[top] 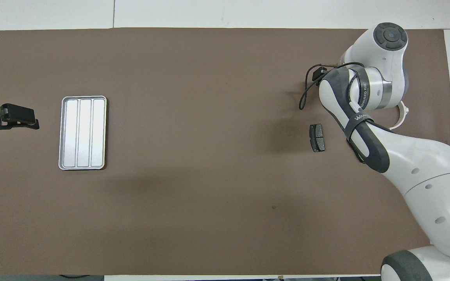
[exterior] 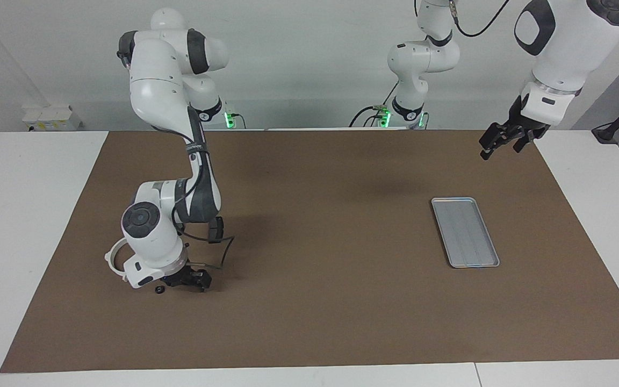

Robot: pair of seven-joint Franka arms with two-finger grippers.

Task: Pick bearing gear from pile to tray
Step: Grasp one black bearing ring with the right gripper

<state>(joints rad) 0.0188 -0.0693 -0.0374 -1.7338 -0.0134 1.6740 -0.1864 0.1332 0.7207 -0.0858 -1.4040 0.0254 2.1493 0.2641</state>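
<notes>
The silver-grey tray (exterior: 465, 232) lies flat toward the left arm's end of the table and holds nothing; it also shows in the overhead view (top: 83, 133). My right gripper (exterior: 190, 279) is down at the table in the pile, toward the right arm's end. A small black ring (exterior: 159, 291) lies just beside it. The white half-ring bracket (exterior: 112, 259) peeks out by the right wrist, and also in the overhead view (top: 401, 118). One dark grey brake pad (top: 317, 137) lies nearer to the robots than the gripper. The right arm hides the rest of the pile. My left gripper (exterior: 498, 144) waits raised over the mat's edge beside the tray.
A brown mat (exterior: 320, 301) covers most of the white table. A black cable loop (exterior: 223, 252) hangs from the right wrist, close over the mat beside the gripper.
</notes>
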